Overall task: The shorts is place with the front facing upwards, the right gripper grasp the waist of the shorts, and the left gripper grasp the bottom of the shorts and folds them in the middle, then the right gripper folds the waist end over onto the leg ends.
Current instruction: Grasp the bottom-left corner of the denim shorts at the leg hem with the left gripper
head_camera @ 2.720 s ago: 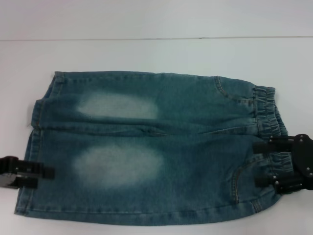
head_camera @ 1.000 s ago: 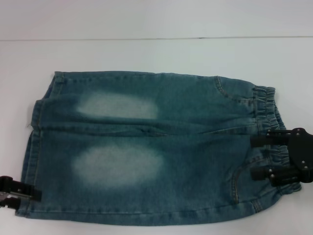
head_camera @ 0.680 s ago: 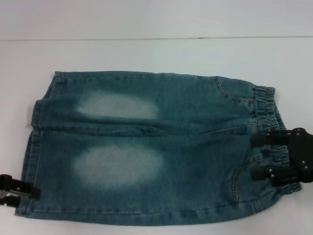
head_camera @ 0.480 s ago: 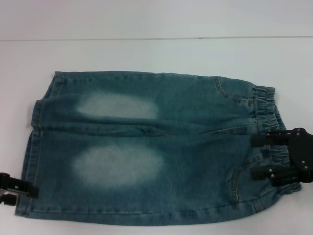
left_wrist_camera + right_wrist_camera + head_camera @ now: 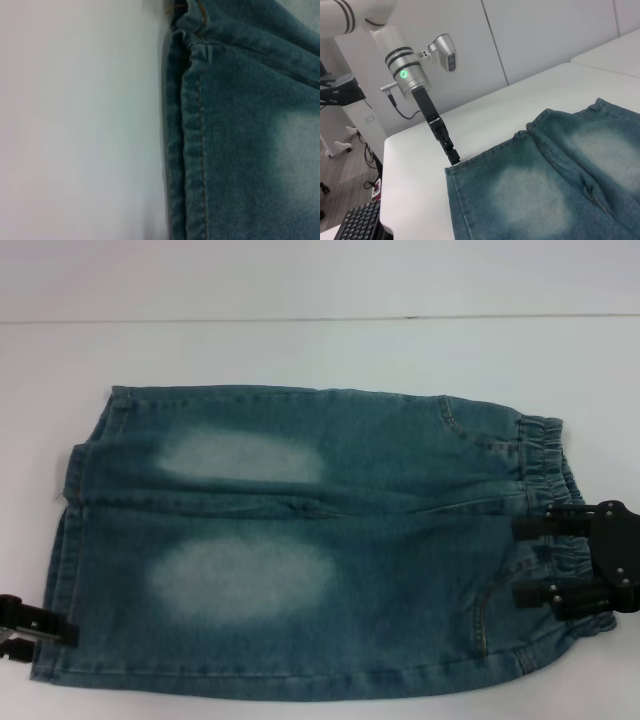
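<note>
We see a white worktop (image 5: pixel 320 350) with a thin seam line running across its far part, and a pale panelled wall (image 5: pixel 540 35) rising behind it. Off the worktop's edge, a black keyboard (image 5: pixel 357 222) lies low down, near a white stand with a wheeled foot (image 5: pixel 342 145) on the grey floor.

The shorts (image 5: pixel 300 540) were seen to be matt woven denim, faded pale in two patches, with ribbed stitched hems (image 5: pixel 192 165). The table (image 5: pixel 300 350) looked smooth, white and faintly glossy. The left gripper (image 5: pixel 453 155) was matt black, possibly plastic, beneath a brushed metal cuff (image 5: pixel 407 75).
</note>
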`<state>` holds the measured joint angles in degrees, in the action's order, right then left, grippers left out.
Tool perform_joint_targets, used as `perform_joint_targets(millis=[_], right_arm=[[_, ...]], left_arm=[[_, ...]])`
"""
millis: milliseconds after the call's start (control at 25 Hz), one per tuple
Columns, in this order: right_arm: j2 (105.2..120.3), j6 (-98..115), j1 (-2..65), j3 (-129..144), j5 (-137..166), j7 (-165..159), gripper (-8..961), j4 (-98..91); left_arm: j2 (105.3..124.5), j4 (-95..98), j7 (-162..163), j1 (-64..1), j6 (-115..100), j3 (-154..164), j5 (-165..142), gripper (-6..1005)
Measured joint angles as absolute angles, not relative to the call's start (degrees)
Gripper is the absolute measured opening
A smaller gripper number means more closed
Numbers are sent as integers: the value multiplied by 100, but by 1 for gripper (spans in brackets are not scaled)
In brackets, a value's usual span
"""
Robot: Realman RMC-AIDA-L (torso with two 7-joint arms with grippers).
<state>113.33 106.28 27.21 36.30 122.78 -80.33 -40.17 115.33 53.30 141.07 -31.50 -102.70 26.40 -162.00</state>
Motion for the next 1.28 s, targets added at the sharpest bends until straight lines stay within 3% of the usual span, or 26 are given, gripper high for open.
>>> perform_joint_targets(millis=[840,1280], right_arm=[[11325,10583,2771,3636,12278,-8033,926,-4017],[11320,10570,2784,3648,12278,-8033,927,-4016]], left_arm=[[11558,5194,14135,-3203,-10250,2822,-16205,748],[11566,5176,14153,-3312,-10230,2822,-16173,689]])
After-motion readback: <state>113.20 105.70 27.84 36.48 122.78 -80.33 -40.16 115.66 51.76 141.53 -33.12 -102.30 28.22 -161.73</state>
